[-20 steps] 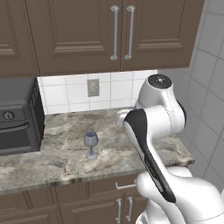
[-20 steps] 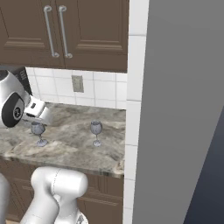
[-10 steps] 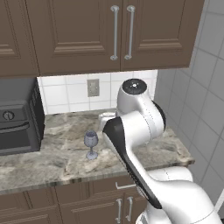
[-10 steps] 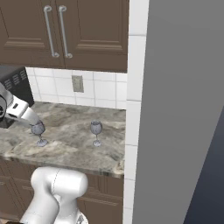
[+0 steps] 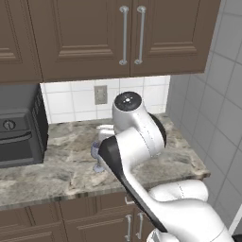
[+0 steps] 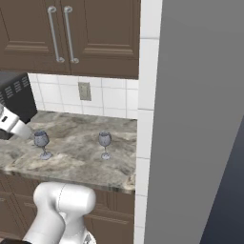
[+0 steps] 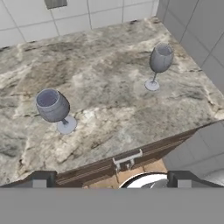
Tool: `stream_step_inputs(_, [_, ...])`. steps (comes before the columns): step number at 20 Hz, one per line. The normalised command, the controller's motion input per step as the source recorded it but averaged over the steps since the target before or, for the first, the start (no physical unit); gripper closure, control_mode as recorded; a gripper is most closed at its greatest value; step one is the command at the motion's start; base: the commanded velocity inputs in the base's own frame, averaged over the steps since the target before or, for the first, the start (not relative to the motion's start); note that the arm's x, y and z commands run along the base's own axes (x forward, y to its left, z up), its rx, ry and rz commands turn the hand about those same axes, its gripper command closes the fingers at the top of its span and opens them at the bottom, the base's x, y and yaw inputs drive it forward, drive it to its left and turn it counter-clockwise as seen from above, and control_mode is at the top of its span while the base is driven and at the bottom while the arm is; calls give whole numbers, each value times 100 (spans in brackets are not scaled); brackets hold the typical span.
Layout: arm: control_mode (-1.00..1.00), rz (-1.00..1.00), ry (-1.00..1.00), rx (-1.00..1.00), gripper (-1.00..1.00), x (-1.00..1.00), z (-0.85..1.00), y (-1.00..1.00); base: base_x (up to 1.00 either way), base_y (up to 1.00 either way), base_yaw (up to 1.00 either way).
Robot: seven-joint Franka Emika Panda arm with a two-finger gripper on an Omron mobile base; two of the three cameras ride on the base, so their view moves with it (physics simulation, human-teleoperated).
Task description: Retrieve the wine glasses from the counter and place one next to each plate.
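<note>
Now | clear grey-blue stemmed wine glasses (image 7: 53,107) on marbled counter (image 7: 113,100) | fragile, light, tippy: grip bowl | claw (image 7: 109,180) wide, empty

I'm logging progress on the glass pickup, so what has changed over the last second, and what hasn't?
The arm has swung left across the counter, bringing the pincer toward the left wine glass; in the left base view its white links now partly hide that glass. Nothing has been grasped: the fingertips sit apart with nothing between them. Both glasses, including the right wine glass, stand upright where they were.
</note>
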Motion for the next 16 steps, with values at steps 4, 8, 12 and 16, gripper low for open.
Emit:
stream_step_inputs(4, [-100, -5, -23, 0, -100, 0, -33, 31, 0, 0, 0])
stream_step_inputs(8, [-100, -1, -27, 0, -100, 1, -30, 36, 0, 0, 0])
stream_step_inputs(12, [-100, 0, -15, -1, -100, 0, -14, 12, 0, 0, 0])
stream_step_inputs(16, [-100, 0, -13, -3, -100, 0, -17, 4, 0, 0, 0])
